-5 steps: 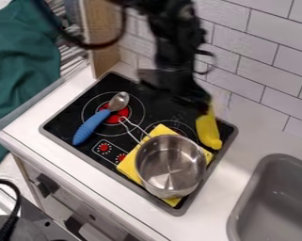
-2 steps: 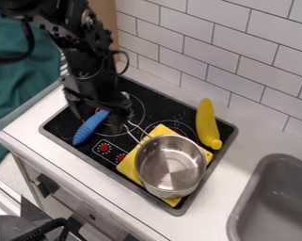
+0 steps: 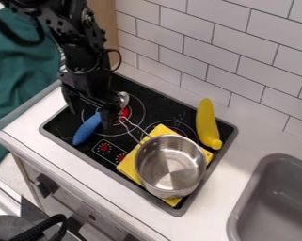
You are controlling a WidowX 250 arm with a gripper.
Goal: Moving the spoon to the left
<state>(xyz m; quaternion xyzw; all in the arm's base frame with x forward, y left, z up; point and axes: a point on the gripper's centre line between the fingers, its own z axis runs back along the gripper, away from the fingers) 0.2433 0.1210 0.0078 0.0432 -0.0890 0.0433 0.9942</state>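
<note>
1. The blue-handled metal spoon (image 3: pixel 86 130) lies on the black glass cooktop (image 3: pixel 150 110), its ribbed grip towards 7 o'clock and its bowl towards 1 o'clock.
2. My black two-finger hand (image 3: pixel 90 112) hangs over the upper part of that grip, fingers spread wide, one towards 10 o'clock and one towards 4 o'clock. I judge the step in hand is the grasp.
3. To do it well, I should centre the blue grip between my fingers, keeping them square across its length, and go low enough to catch its thick, rounded sides. Closing too high could roll it away.
4. A hold nearer the neck should balance better; far down the grip, the bowl may dip or swing.
5. The shiny steel pot (image 3: pixel 170 167) sits towards 5 o'clock on a yellow cloth (image 3: pixel 129 164), its wire handle (image 3: pixel 135 128) reaching near the spoon. I should lift slightly before travelling, so nothing snags.
6. Then I would carry towards 9 o'clock, lower gently and open only once the spoon rests flat.
</note>
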